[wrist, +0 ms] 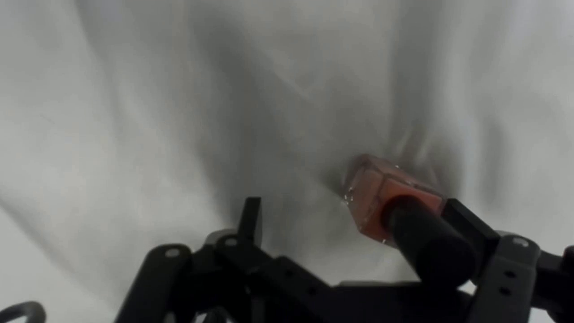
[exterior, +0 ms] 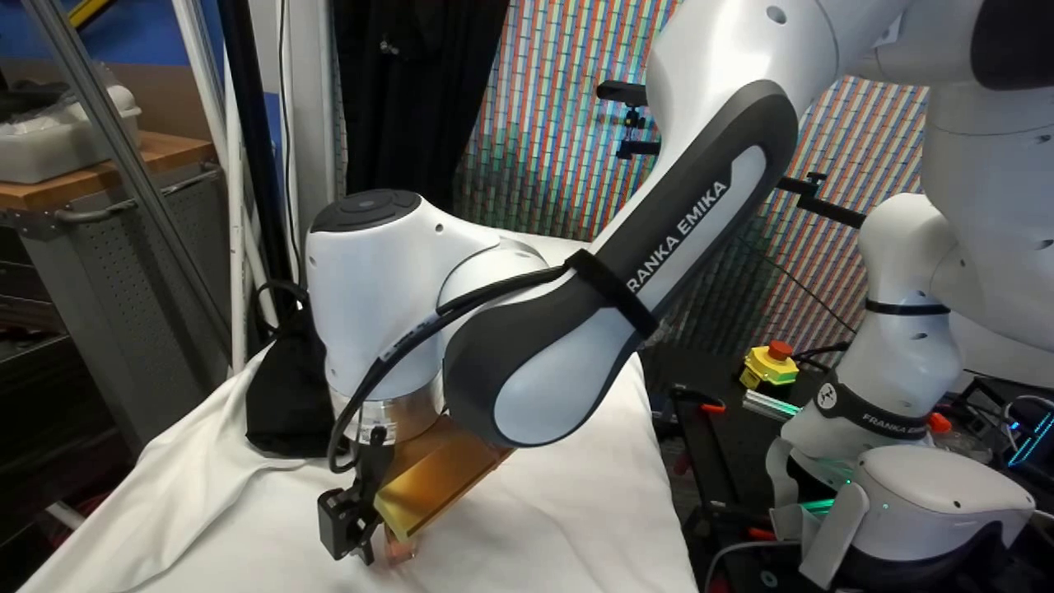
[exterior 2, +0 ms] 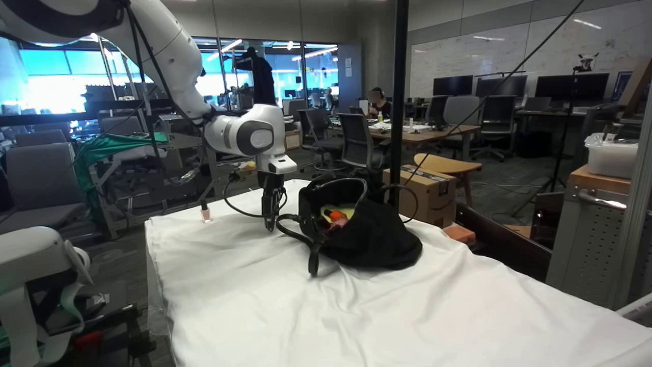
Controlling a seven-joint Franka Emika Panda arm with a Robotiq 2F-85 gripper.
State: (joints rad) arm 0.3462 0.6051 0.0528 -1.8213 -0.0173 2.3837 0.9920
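Table point(exterior 2: 458, 311): filling lower frame in an exterior view, wearing creased white cloth point(exterior 2: 239, 275).
Nail-polish bottle point(wrist: 399, 215): standing right of centre in wrist view, squat base probably keeping it upright; angular glossy pinkish glass, dark cylindrical cap point(wrist: 441, 262).
Fingers point(wrist: 250, 220): standing wide apart, gripping nothing; cap overlapping frame-right one, contact unclear.
Black bag point(exterior 2: 379, 234): sitting mid-frame, exterior view, mouth gaping, soft fabric probably sagging under own weight.

Robot arms point(exterior: 683, 239), monitors point(exterior 2: 571, 89), office chairs point(exterior 2: 355, 133) and a long whiteboard point(exterior 2: 468, 58) marked this room as an office-like robotics lab.
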